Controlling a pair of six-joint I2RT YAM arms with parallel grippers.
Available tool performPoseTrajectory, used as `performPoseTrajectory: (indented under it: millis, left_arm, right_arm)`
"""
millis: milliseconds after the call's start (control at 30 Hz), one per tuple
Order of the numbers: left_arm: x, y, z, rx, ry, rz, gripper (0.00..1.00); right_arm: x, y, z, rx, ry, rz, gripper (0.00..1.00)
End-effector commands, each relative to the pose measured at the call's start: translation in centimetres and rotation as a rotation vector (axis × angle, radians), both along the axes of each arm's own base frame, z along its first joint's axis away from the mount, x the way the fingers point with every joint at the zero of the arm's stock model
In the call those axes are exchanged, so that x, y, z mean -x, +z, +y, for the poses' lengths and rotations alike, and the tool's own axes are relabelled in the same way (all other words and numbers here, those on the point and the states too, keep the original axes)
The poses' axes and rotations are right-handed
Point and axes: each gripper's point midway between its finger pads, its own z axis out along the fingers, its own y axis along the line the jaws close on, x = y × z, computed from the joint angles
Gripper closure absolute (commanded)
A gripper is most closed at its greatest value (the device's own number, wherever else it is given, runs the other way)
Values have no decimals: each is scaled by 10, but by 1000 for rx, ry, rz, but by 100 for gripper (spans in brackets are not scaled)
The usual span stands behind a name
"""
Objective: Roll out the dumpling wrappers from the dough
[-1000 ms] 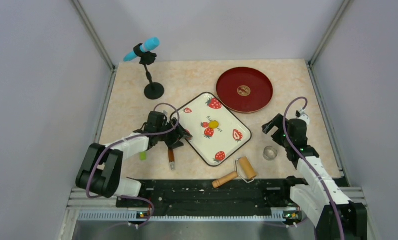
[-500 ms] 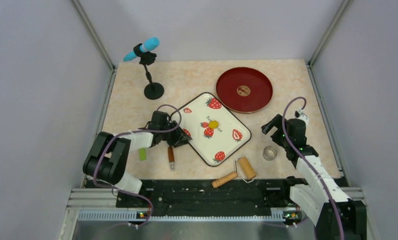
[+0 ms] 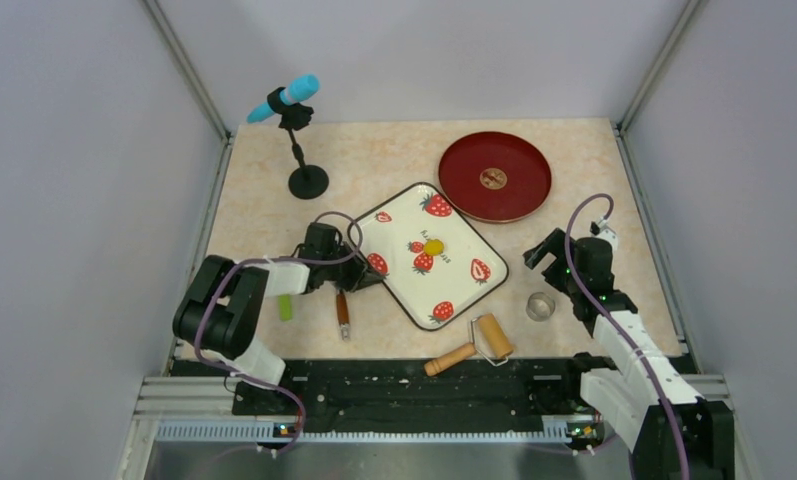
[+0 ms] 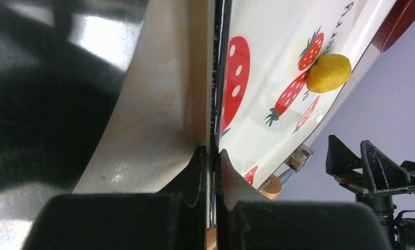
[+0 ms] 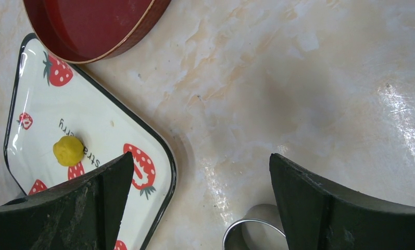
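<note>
Only real writing I can spot is a short line of black lettering (image 5: 64,125) printed on the white face of the strawberry tray (image 5: 41,94). The yellow dough (image 5: 68,150) lump sits right on the middle of it, so the right wrist view only gives me what looks like "Str" on one side and "rry" on the other. The left wrist view catches the same last few letters turned sideways. The red plate (image 3: 519,160) has a little gold emblem (image 3: 492,179) in its centre, way too small to read.
</note>
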Motion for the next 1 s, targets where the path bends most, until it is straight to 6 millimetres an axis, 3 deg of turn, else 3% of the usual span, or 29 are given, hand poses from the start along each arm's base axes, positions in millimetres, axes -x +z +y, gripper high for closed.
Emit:
performPoseTrajectory:
  millis: [0, 733, 767, 900, 967]
  left_arm:
    - [-5, -2, 3, 0, 85, -27, 100]
    - [-24, 15, -30, 8, 421, -71, 100]
    - [-25, 16, -33, 6, 407, -78, 98]
    - [-23, 17, -47, 19, 342, -97, 65]
    - [-21, 18, -49, 27, 330, -109, 56]
  right_arm:
    - [-13, 19, -1, -8, -7, -57, 1]
    - [-14, 20, 0, -5, -1, -64, 1]
    - [-14, 21, 2, -11, 10, -64, 1]
    - [-19, 29, 19, -53, 102, -96, 1]
    - [-21, 29, 25, -75, 130, -87, 1]
